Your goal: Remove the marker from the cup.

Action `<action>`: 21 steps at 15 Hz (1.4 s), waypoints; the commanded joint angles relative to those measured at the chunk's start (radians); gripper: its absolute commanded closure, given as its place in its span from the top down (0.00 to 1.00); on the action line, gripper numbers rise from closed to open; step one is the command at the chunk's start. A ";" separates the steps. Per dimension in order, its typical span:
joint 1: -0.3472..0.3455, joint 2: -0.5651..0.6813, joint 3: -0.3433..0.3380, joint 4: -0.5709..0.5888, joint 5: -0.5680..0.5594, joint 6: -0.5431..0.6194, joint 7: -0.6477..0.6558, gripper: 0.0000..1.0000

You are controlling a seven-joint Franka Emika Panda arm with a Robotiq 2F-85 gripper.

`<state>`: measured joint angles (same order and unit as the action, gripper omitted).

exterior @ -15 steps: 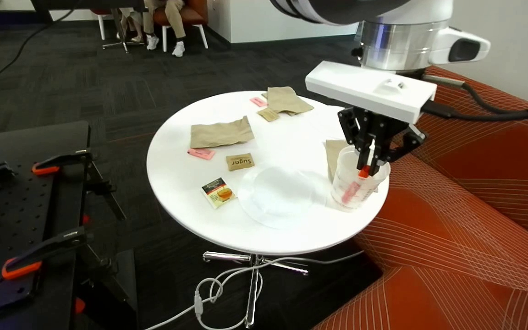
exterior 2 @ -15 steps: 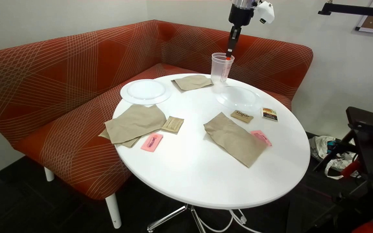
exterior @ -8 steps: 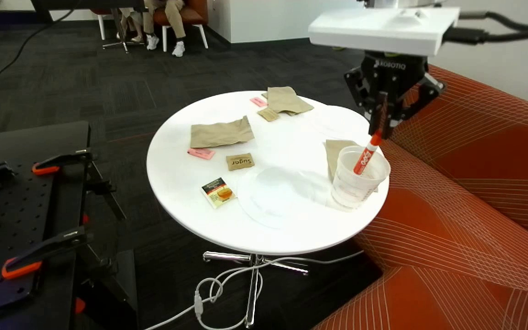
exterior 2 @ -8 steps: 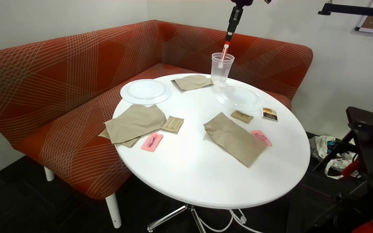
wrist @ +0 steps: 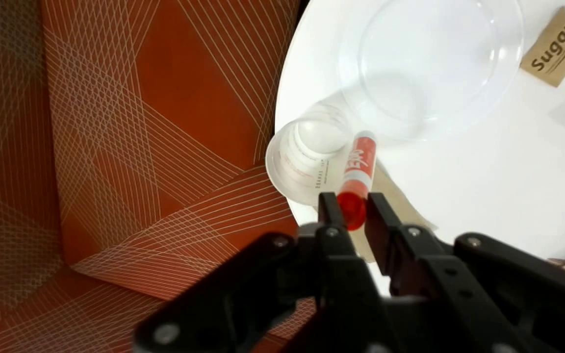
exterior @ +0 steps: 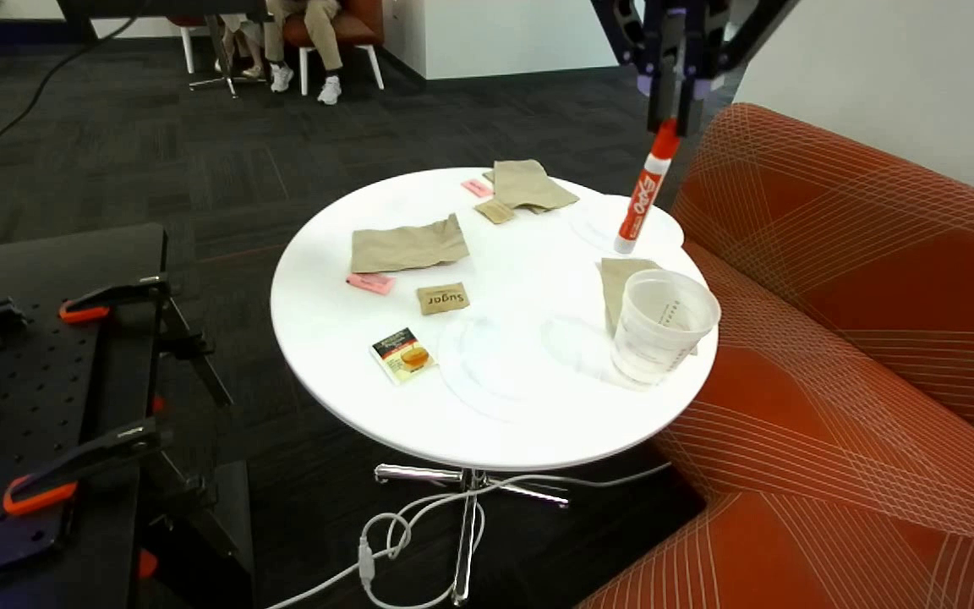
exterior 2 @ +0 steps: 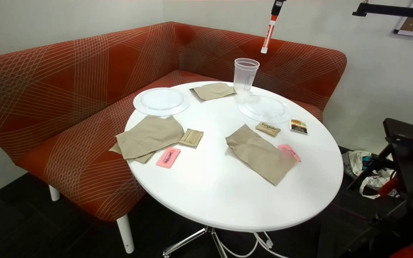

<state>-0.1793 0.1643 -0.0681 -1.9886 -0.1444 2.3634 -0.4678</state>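
My gripper (exterior: 671, 127) is shut on the red cap end of a red-and-white marker (exterior: 643, 196). The marker hangs tilted in the air, its white end pointing down. The translucent cup (exterior: 660, 338) stands upright near the table edge with nothing seen inside. In an exterior view the marker (exterior 2: 268, 37) is above and to one side of the cup (exterior 2: 244, 75), apart from its rim; only the fingertips (exterior 2: 276, 9) of the gripper show. In the wrist view the fingers (wrist: 350, 201) pinch the cap, and the marker (wrist: 360, 159) overlaps the cup's (wrist: 292, 162) side.
The white round table (exterior 2: 206, 200) holds a transparent plate (exterior 2: 264, 108) beside the cup, another plate (exterior 2: 161, 101), brown napkins (exterior 2: 260, 154), a sugar packet (exterior 2: 267, 129), pink packets (exterior 2: 168, 157) and a tea packet (exterior 2: 298, 126). A red bench (exterior 2: 95, 118) curves behind the table.
The gripper has risen with the marker, which was inside the cup one second ago and is now above it, outside. The cup has stayed in place.
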 commanded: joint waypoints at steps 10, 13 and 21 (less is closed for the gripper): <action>0.064 -0.040 0.032 -0.120 0.259 -0.042 -0.291 0.05; 0.053 0.018 0.049 -0.102 0.343 -0.049 -0.373 0.05; 0.036 0.178 0.083 -0.019 0.461 -0.032 -0.410 0.05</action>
<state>-0.1233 0.2765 -0.0133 -2.0706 0.2836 2.3269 -0.8675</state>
